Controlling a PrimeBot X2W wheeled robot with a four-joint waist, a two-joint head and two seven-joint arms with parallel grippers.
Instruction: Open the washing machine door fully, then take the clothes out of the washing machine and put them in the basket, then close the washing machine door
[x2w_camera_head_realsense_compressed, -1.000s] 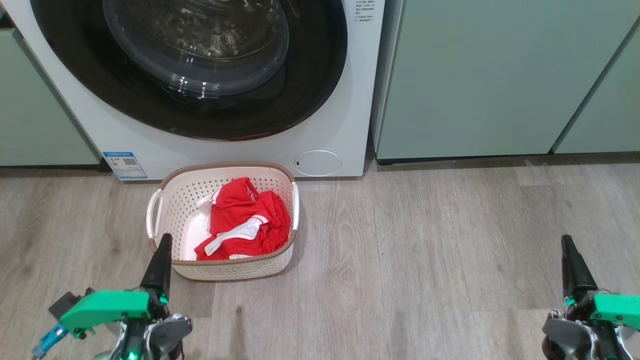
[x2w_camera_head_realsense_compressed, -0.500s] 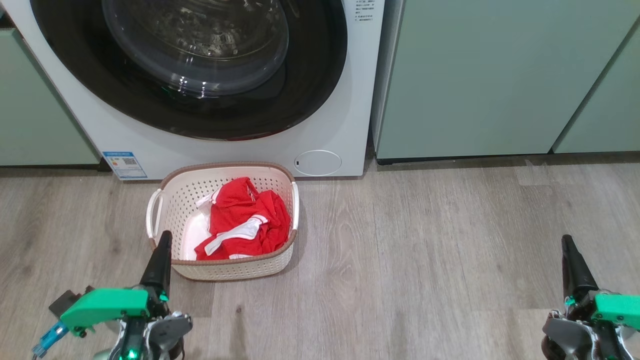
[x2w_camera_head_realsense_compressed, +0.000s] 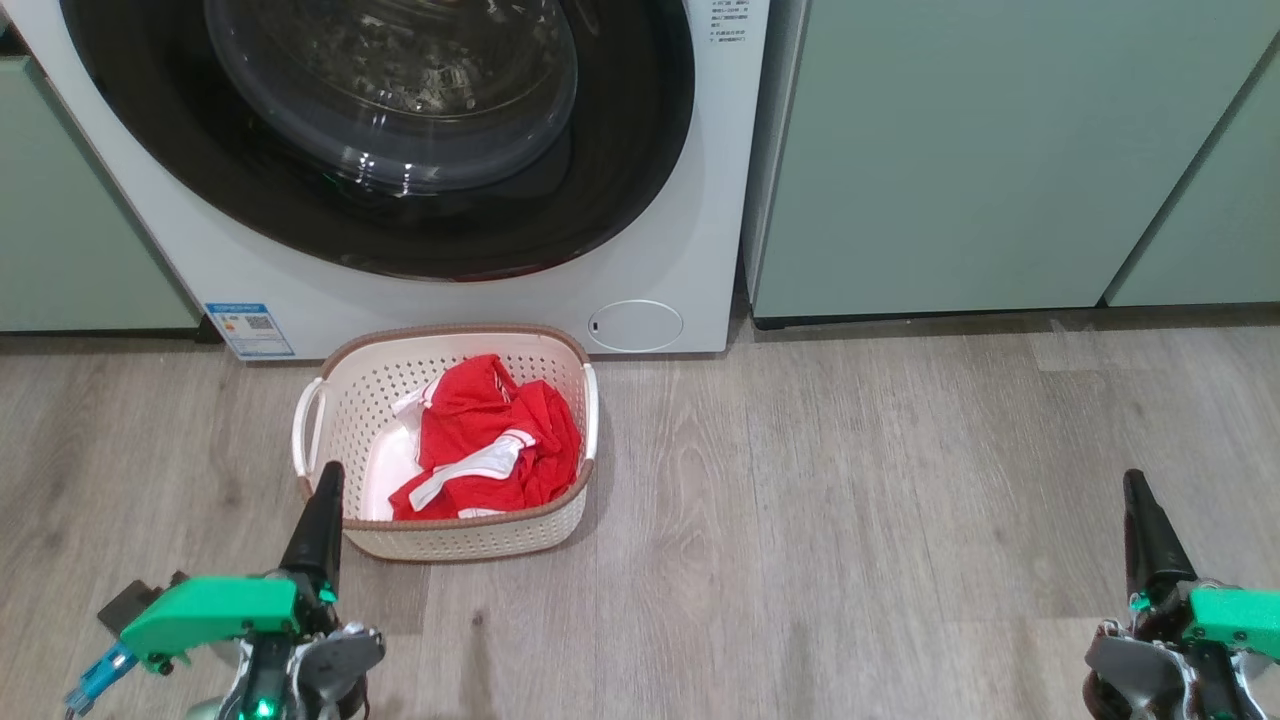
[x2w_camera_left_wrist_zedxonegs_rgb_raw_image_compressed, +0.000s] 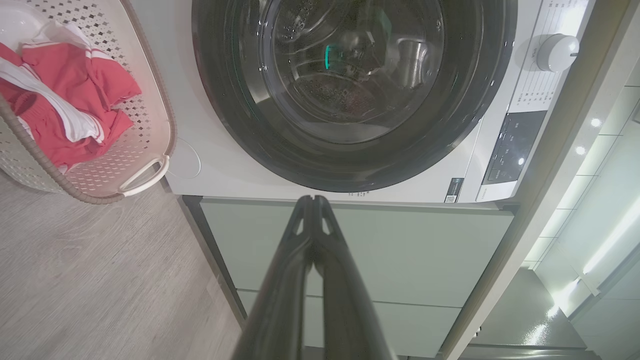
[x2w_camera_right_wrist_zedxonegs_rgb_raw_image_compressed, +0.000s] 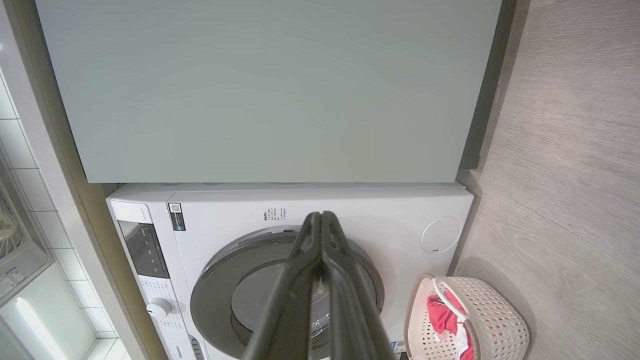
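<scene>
**One washing machine (x2w_camera_head_realsense_compressed: 700, 250), its one washing machine door (x2w_camera_head_realsense_compressed: 640, 180) closed flush, and one basket (x2w_camera_head_realsense_compressed: 460, 537) on the floor (x2w_camera_head_realsense_compressed: 850, 500) just in front of it.**
One crumpled bundle of red-and-white clothes (x2w_camera_head_realsense_compressed: 490, 440) lies inside the basket, toward its right side. There are two grippers. The left gripper (x2w_camera_head_realsense_compressed: 331, 476) hangs just beside the basket's near left corner, and the right gripper (x2w_camera_head_realsense_compressed: 1133, 482) is well apart over bare floor. Each has its two fingers pressed together and holds nothing. One small round hatch (x2w_camera_head_realsense_compressed: 635, 326) marks the machine's lower right, and pale green cabinets (x2w_camera_head_realsense_compressed: 1000, 150) flank the machine.
</scene>
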